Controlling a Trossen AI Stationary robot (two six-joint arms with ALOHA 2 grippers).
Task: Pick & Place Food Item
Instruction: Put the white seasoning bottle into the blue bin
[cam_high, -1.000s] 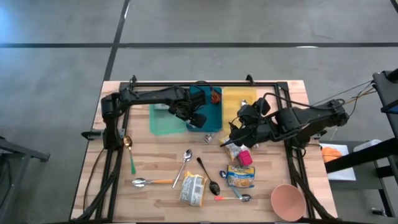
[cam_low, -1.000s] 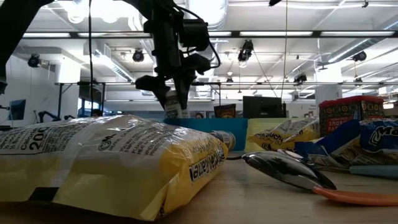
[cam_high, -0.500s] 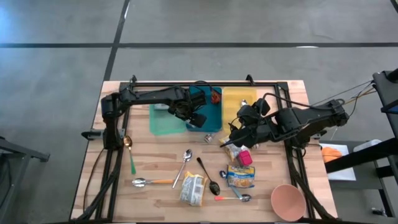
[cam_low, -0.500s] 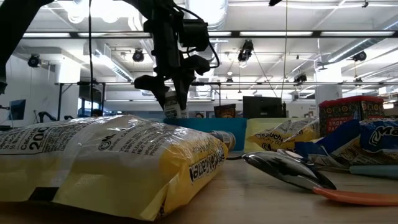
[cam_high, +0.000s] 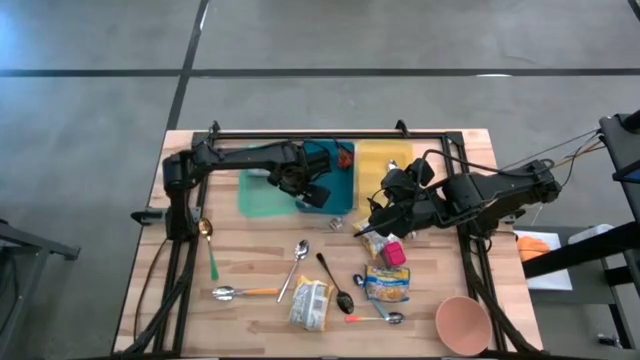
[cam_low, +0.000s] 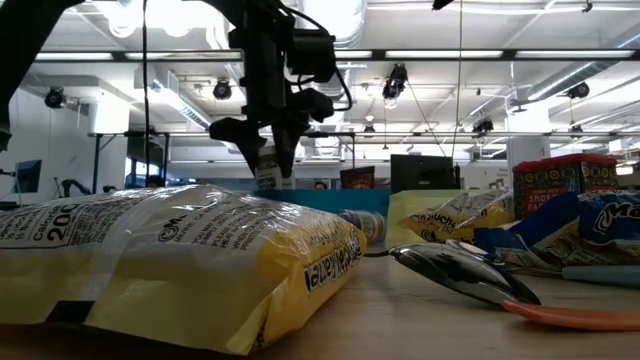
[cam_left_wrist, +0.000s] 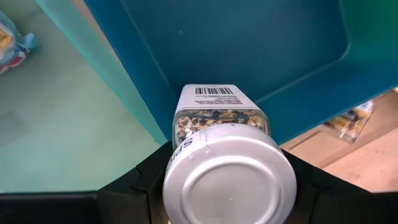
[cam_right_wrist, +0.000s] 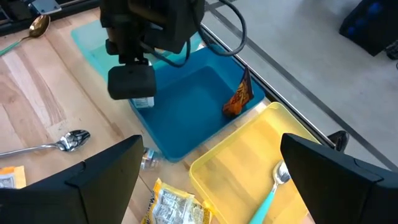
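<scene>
left pincer grips a clear seasoning jar with a silver lid, hanging over the rim between the blue tray and teal tray. right pincer gapes wide over the wooden counter.

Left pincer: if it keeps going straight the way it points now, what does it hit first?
Probably the floor of the blue bin. The left pincer holds a jar pointing down into the bin near its wall beside the green bin; how far remains is unclear.
</scene>
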